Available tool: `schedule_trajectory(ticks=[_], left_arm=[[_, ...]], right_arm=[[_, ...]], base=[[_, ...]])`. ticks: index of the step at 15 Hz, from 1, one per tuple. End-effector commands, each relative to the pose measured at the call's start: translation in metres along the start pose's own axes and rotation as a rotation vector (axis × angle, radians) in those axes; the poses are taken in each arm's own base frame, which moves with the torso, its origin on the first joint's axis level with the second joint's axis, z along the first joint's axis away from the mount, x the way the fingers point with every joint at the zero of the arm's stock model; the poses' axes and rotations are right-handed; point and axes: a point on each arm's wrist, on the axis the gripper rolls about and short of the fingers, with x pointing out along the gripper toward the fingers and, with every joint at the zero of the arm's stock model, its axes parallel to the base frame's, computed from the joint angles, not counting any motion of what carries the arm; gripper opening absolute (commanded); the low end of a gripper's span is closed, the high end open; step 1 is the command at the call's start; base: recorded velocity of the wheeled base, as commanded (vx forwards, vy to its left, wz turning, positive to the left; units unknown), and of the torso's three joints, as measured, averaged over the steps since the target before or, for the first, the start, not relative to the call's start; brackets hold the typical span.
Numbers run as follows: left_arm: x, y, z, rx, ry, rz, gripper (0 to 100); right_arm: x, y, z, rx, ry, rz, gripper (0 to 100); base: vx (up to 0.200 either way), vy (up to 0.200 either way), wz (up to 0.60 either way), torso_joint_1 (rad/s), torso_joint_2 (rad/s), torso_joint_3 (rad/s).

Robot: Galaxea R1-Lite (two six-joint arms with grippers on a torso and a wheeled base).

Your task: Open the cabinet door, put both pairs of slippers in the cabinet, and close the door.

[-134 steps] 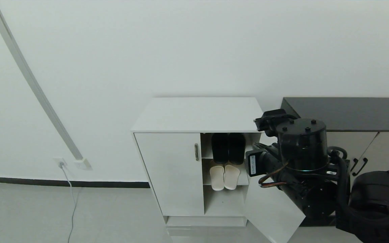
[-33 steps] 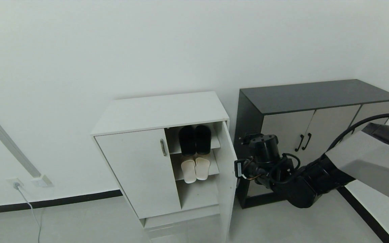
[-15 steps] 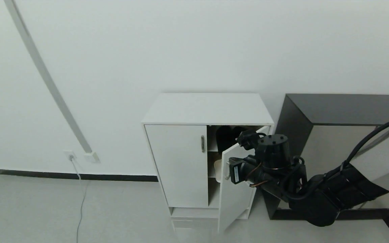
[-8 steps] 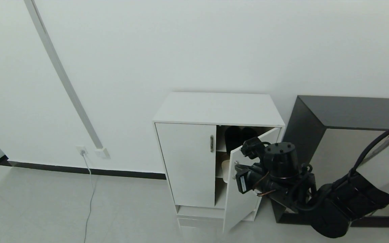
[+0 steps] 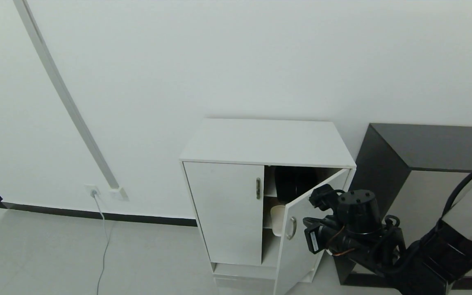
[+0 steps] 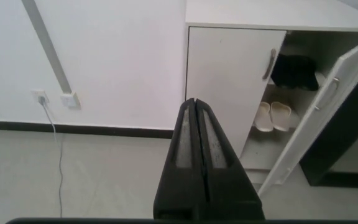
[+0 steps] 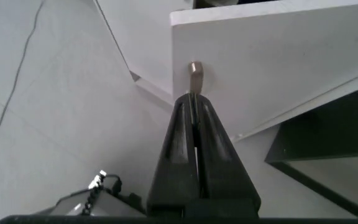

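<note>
The white cabinet [image 5: 266, 141] stands against the wall, its left door shut and its right door [image 5: 301, 246] swung partly open. Inside, the black slippers [image 5: 294, 182] lie on the top shelf and the white slippers [image 5: 277, 214] on the shelf below. My right gripper [image 7: 194, 99] is shut with nothing in it, its tips at the door's outer face just below the metal handle [image 7: 195, 76]. My left gripper [image 6: 195, 103] is shut and empty, held well back from the cabinet [image 6: 235, 81]. That view also takes in the black slippers [image 6: 294, 70] and white slippers [image 6: 275, 116].
A dark cabinet [image 5: 424, 143] stands right beside the white one. A wall socket with a cord [image 5: 93, 191] trailing over the floor lies to the left, under a slanted grey conduit [image 5: 55, 86]. Bare grey floor lies in front.
The right door has swung from wide open to partly open, with my right arm at its outer face. The head camera has shifted between frames. Both pairs of slippers stay on their shelves.
</note>
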Motion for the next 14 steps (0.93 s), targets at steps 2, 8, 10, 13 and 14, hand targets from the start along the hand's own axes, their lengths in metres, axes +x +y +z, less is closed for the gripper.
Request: schedule_trajectory(ticks=[2, 8, 10, 13, 14], left_arm=[[0.000, 0.000, 0.000, -0.002, 0.001, 0.001, 0], [0.000, 0.000, 0.000, -0.003, 0.001, 0.008, 0], [0.000, 0.000, 0.000, -0.003, 0.001, 0.008, 0], [0.000, 0.000, 0.000, -0.003, 0.001, 0.010, 0], [0.000, 0.000, 0.000, -0.003, 0.001, 0.010, 0]], right_arm=[[0.001, -0.001, -0.012, -0.005, 0.045, -0.004, 0], [0.024, -0.008, -0.018, 0.008, 0.049, -0.030, 0], [0.035, -0.010, -0.017, 0.016, 0.041, -0.039, 0], [0.050, -0.012, -0.012, 0.023, 0.017, -0.050, 0], [0.055, -0.013, -0.011, 0.025, 0.011, -0.054, 0]], base=[[0.100, 0.000, 0.00, 0.001, 0.00, 0.001], [0.000, 0.000, 0.00, 0.000, 0.00, 0.000], [0.000, 0.000, 0.00, 0.000, 0.00, 0.000], [0.000, 0.000, 0.00, 0.000, 0.00, 0.000], [0.000, 0.000, 0.00, 0.000, 0.00, 0.000]])
